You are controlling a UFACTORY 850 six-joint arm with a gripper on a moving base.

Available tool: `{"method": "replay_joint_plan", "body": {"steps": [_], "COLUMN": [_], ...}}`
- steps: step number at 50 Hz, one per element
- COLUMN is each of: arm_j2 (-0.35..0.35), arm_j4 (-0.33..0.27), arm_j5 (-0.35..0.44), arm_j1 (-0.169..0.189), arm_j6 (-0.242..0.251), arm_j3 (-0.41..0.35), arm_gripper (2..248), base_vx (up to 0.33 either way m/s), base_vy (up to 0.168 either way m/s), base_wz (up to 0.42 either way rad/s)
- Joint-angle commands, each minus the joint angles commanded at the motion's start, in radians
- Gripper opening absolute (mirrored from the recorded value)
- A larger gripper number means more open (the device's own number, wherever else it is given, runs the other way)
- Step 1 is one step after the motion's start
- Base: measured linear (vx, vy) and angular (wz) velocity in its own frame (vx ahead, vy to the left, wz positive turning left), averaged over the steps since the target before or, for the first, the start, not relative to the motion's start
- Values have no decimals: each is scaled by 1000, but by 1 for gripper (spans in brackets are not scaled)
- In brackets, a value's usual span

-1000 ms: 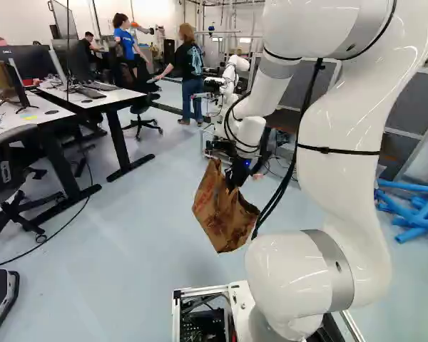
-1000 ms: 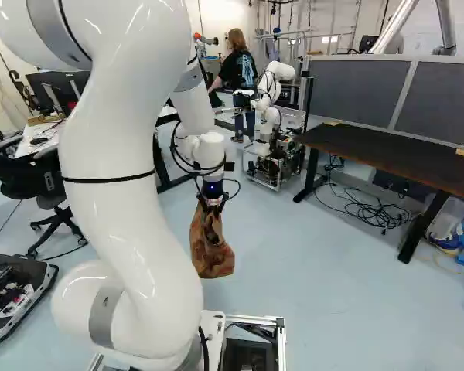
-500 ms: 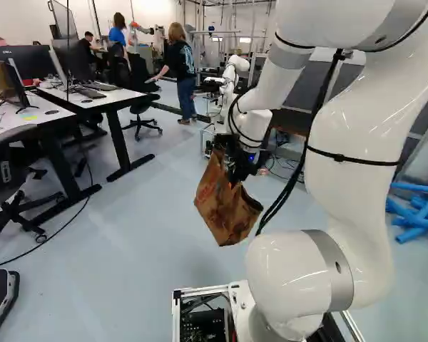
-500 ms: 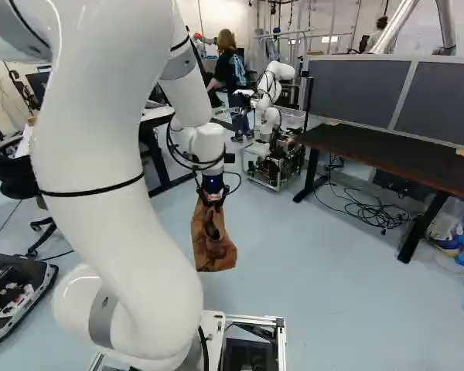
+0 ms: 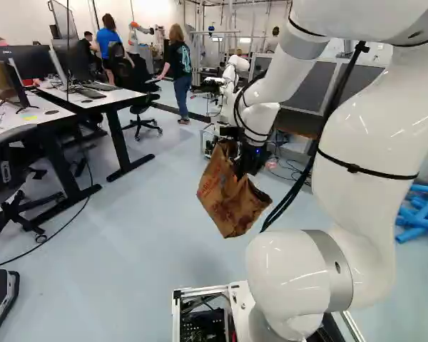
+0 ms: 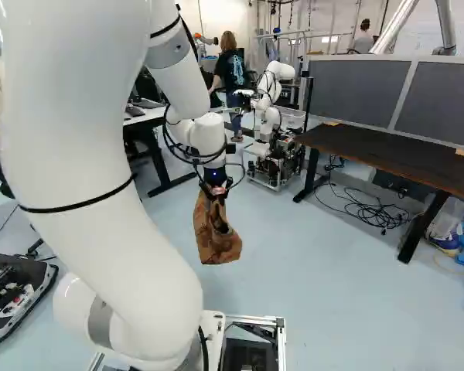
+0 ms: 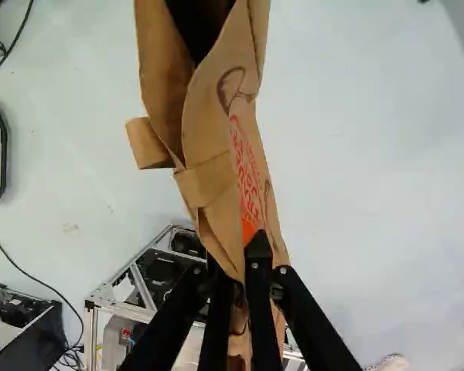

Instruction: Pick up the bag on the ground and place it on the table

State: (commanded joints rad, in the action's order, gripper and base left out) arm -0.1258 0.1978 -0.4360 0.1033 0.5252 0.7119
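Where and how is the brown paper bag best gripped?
I'd pinch the bag by its creased upper edge, coming from above, a finger each side, as the black two-fingered hand has it. The paper there looks thin and flat, while the body below bulges and would likely crumple.

Red lettering (image 7: 250,178) on the paper bag (image 7: 205,116); small pale print (image 5: 4,52) on 1 black monitor (image 5: 34,64).

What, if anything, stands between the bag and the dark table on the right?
Nothing visible stands between the bag, held off the floor in the gripper, and the dark table; the loose cables lie on the floor by it. Whether the bag would clear the table's edge, I cannot tell.
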Motion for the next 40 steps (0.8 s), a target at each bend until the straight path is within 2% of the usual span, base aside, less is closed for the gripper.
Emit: {"method": "replay_joint_plan", "body": {"steps": [24, 40], "arm_j2": [37, 30], "arm_j4": [-105, -126], "arm_j5": [-13, -103], "arm_j1": [32, 42], "arm_j6": [0, 0], "arm_j3": [48, 112], "arm_gripper": [27, 27], "base_vx": [0, 0], "base_vy": [0, 0], "base_wz": [0, 0]}}
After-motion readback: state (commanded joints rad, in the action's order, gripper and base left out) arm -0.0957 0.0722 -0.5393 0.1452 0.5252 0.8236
